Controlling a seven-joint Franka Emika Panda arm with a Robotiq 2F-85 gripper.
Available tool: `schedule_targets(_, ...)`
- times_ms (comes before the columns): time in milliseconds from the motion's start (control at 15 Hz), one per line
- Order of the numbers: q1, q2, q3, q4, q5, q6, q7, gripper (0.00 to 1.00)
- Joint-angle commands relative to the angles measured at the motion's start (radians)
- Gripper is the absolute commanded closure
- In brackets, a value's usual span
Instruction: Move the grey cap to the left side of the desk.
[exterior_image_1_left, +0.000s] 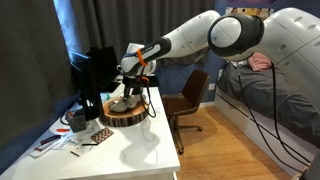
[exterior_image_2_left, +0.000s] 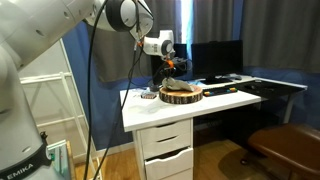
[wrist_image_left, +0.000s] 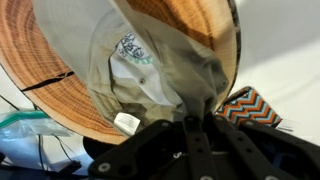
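Note:
The grey cap (wrist_image_left: 160, 45) lies floppy on the round bark-edged wood slab (wrist_image_left: 40, 75), with its inside and a white label facing me in the wrist view. My gripper (wrist_image_left: 190, 118) is shut on a fold of the cap's fabric at the slab's edge. In both exterior views the gripper (exterior_image_1_left: 133, 80) (exterior_image_2_left: 168, 68) hangs just over the cap (exterior_image_1_left: 121, 101) (exterior_image_2_left: 177, 88) and the slab (exterior_image_1_left: 126, 115) (exterior_image_2_left: 183, 97), which sit on the white desk (exterior_image_1_left: 125, 150) (exterior_image_2_left: 225, 104).
A dark monitor (exterior_image_1_left: 97, 72) stands behind the slab. A zigzag-patterned flat object (wrist_image_left: 248, 105) lies beside the slab, and small items (exterior_image_1_left: 88, 135) lie near the desk's end. A brown swivel chair (exterior_image_1_left: 186, 104) stands by the desk. Drawers (exterior_image_2_left: 165, 142) sit under it.

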Motion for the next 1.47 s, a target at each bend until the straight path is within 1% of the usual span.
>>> schedule_targets(0,-0.039,-0.128,0.021,-0.136,0.031,-0.004,0.028,0.93)
schedule_targets(200,-0.062,-0.221,0.027,-0.245,0.027,0.017,0.043,0.93)
schedule_targets(333,-0.091,-0.287,0.055,-0.331,0.046,0.047,0.024,0.94)
schedule_targets(400,-0.087,-0.325,0.05,-0.372,0.079,0.059,0.003,0.94)
schedule_targets(600,-0.11,-0.428,0.083,-0.498,0.149,0.088,-0.038,0.93)
schedule_targets(867,-0.114,-0.547,0.102,-0.64,0.236,0.086,-0.107,0.93)
schedule_targets(1000,-0.119,-0.603,0.119,-0.707,0.294,0.076,-0.19,0.93)
schedule_targets(1133,-0.125,-0.649,0.142,-0.761,0.377,0.068,-0.32,0.92)
schedule_targets(1267,-0.121,-0.684,0.156,-0.794,0.465,0.043,-0.468,0.92)
schedule_targets(1400,-0.107,-0.706,0.156,-0.806,0.537,-0.005,-0.603,0.92)
